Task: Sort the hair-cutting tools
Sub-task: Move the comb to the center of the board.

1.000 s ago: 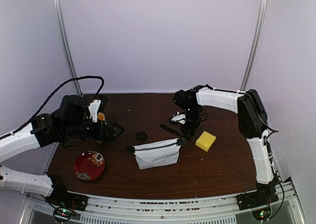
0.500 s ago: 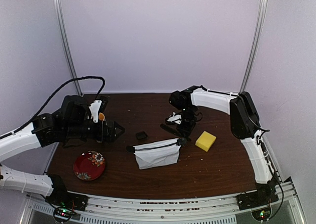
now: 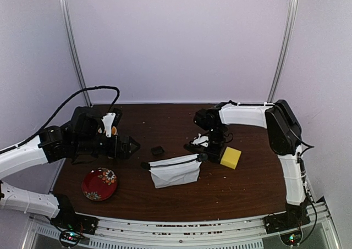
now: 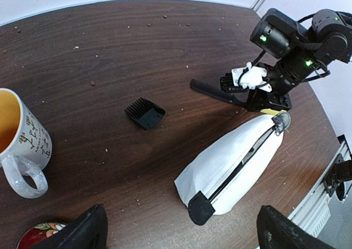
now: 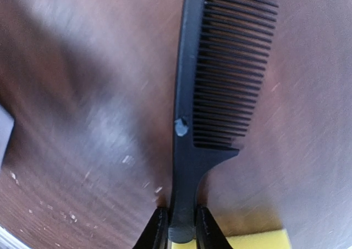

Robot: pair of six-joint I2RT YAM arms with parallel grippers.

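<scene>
Brown table (image 3: pixel 242 188); right hand (image 5: pixel 181 227) tight on comb (image 5: pixel 184 95), wrist-view only; left hand (image 4: pixel 181 230) spread.

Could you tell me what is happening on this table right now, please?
The right claw is pinched on the handle end of a black comb, right next to the yellow sponge and just beyond the white pouch. The left claw hangs open off to the left near a mug, holding nothing. A small black square piece lies untouched between them.
</scene>
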